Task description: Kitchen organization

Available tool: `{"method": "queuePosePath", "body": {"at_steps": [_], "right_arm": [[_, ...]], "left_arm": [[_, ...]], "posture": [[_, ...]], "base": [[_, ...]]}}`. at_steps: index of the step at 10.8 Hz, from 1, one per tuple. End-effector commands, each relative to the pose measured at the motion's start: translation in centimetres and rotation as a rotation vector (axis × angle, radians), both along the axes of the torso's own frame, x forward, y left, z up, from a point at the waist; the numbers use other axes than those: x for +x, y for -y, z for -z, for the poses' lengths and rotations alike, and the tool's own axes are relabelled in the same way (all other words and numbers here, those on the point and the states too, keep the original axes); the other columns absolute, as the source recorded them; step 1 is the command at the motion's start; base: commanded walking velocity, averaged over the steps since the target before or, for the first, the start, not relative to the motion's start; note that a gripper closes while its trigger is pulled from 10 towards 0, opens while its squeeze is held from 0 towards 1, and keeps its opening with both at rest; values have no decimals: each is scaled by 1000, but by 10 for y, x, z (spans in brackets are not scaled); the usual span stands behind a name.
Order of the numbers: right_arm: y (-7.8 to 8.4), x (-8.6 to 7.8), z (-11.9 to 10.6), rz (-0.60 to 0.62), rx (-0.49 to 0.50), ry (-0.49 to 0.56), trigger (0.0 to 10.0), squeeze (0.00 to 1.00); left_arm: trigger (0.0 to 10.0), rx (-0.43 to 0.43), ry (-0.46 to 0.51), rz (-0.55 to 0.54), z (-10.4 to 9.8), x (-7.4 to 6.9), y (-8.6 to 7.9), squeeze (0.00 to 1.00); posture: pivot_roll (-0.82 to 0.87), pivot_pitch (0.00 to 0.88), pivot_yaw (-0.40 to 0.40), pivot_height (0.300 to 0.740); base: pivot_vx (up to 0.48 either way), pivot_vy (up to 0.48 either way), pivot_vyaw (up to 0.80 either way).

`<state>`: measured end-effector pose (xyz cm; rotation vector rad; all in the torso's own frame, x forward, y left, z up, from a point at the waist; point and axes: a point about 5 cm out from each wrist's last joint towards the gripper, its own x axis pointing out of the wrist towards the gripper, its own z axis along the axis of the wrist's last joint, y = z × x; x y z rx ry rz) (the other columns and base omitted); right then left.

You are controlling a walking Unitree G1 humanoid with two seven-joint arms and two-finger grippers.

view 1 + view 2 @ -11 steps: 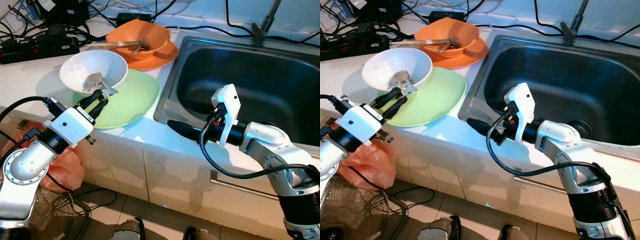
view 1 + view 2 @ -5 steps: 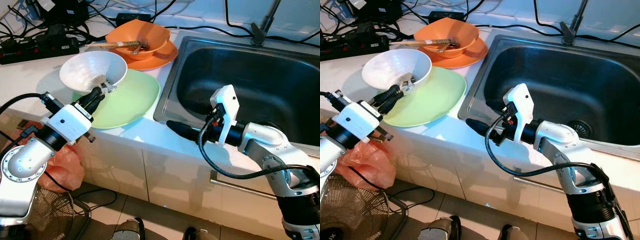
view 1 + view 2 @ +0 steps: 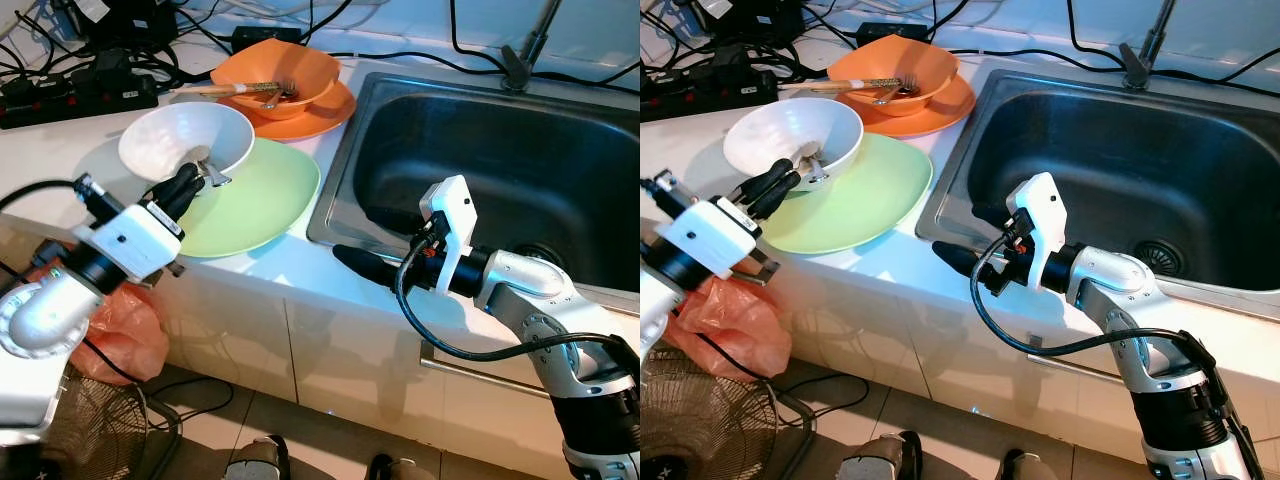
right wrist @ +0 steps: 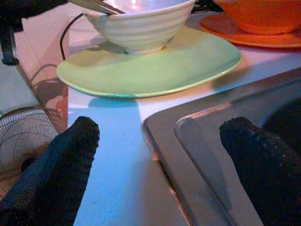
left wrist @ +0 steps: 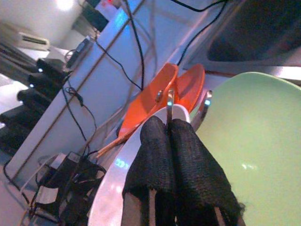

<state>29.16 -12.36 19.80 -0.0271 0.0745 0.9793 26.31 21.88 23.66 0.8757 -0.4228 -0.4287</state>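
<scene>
A white bowl (image 3: 185, 135) rests on the back part of a pale green plate (image 3: 262, 195) on the counter, left of the sink. A metal utensil (image 3: 207, 173) leans over the bowl's near rim. My left gripper (image 3: 186, 181) is at that rim, shut on the utensil's thin handle (image 5: 170, 101), which stands up between the two black fingertips (image 5: 155, 136). My right gripper (image 3: 968, 235) hovers open over the counter strip in front of the sink, holding nothing, its fingers (image 4: 56, 169) spread wide and pointing toward the plate.
Behind the white bowl, an orange bowl (image 3: 285, 62) holding utensils sits on an orange plate (image 3: 332, 110). The steel sink (image 3: 500, 165) and faucet (image 3: 522, 55) lie to the right. Cables and a power strip (image 3: 80, 92) crowd the back left. An orange bag (image 3: 135, 335) hangs below the counter.
My left gripper has risen slightly at the bowl's rim and its fingers have come together on the utensil's handle. The right gripper has barely shifted.
</scene>
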Motion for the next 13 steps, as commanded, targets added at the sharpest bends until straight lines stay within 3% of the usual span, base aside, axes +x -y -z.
{"method": "queuePosePath", "body": {"at_steps": [1, 6, 7, 8, 10, 11, 12, 13], "right_arm": [[0, 0, 1, 2, -7, 12, 10000, 0], [2, 3, 2, 9, -7, 11, 10000, 0], [1, 3, 3, 11, -5, 10, 10000, 0], [-2, 5, 4, 30, 10, 9, 10000, 0], [-5, 9, 4, 77, 48, 2, 10000, 0], [-5, 10, 5, 86, 51, 2, 10000, 0], [-3, 13, 5, 125, 71, -7, 10000, 0], [-3, 16, 3, 144, 95, -13, 10000, 0]], "left_arm": [[0, -3, 6, -7, -11, 1, -6, 0], [0, 56, -132, 52, -16, 0, -16, 0], [0, 50, -55, 32, -34, 4, -18, 0], [0, 18, 109, 21, -58, 8, -10, 0], [0, 25, 259, 25, -67, 10, 7, 0], [0, 12, 288, 12, -70, 13, 9, 0], [0, -7, 391, 21, -80, 17, 21, 0], [0, -36, 399, 88, -79, 20, 36, 0]], "posture": [[174, 148, 27, 740], [184, 142, 23, 740], [183, 140, 22, 740], [179, 136, 23, 740], [168, 131, 27, 740], [168, 131, 27, 740], [160, 124, 27, 740], [156, 118, 30, 740]], "base": [[0, 0, 0], [0, 0, 0], [0, 0, 0], [0, 0, 0], [0, 0, 0], [0, 0, 0], [0, 0, 0], [0, 0, 0]]}}
